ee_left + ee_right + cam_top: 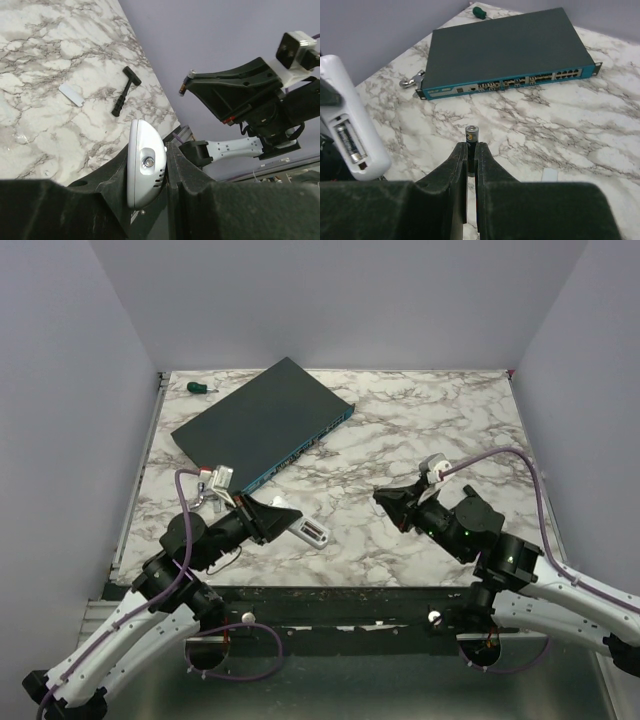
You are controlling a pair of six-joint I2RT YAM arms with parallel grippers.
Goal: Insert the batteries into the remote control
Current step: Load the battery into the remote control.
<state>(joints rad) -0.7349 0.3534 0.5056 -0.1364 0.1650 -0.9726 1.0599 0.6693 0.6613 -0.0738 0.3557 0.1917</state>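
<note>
Clamps remote control [351,107], first battery [348,142] in its compartment [363,160], in left gripper [283,515]; pinches second battery [471,134] in right gripper [471,150].

White remote control and a loose battery, each held in a gripper.

The remote control [308,531] is slim white plastic with a rounded end. It is clamped between the fingers of the left gripper [272,517], with its free end sticking out toward the right arm. Its battery bay is uncovered and faces the right wrist camera. One battery [349,142] lies lengthwise in the bay. A second battery [471,134], dark with a silver cap, stands upright, pinched at the fingertips of the right gripper [471,150] and apart from the remote control.
</note>
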